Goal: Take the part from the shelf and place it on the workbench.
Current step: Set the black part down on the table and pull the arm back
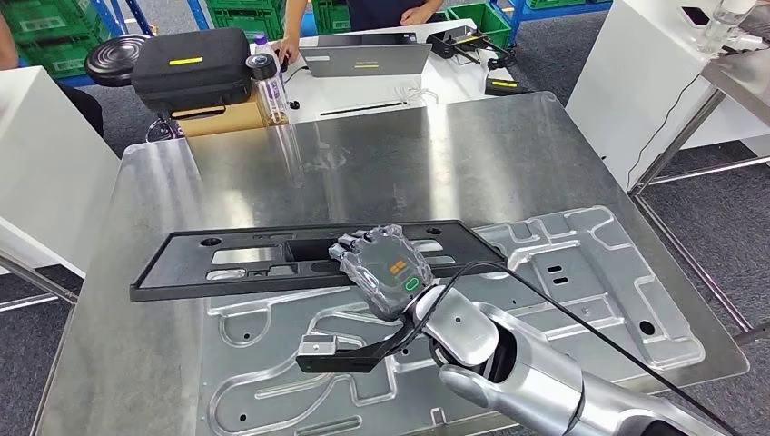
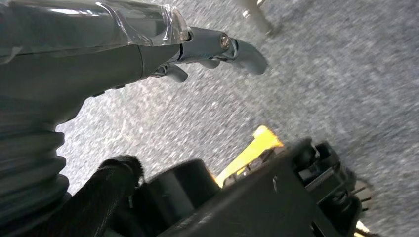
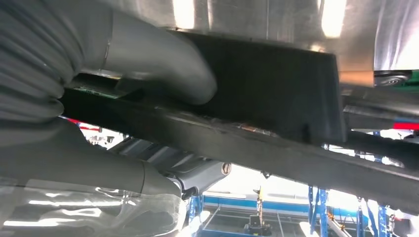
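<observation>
The part is a long flat black panel with several cut-outs. It stretches across the steel workbench and over the far edge of a stamped metal plate. My right hand grips the panel near its middle from the near side. In the right wrist view the thumb presses on one face of the panel and the fingers lie against the other. Whether the panel touches the bench I cannot tell. My left hand hangs over the grey floor, fingers apart, holding nothing.
Beyond the bench's far edge stands a white table with a black case, a clear bottle and a laptop; people stand behind it. A white cabinet is at the right. The far half of the bench is bare steel.
</observation>
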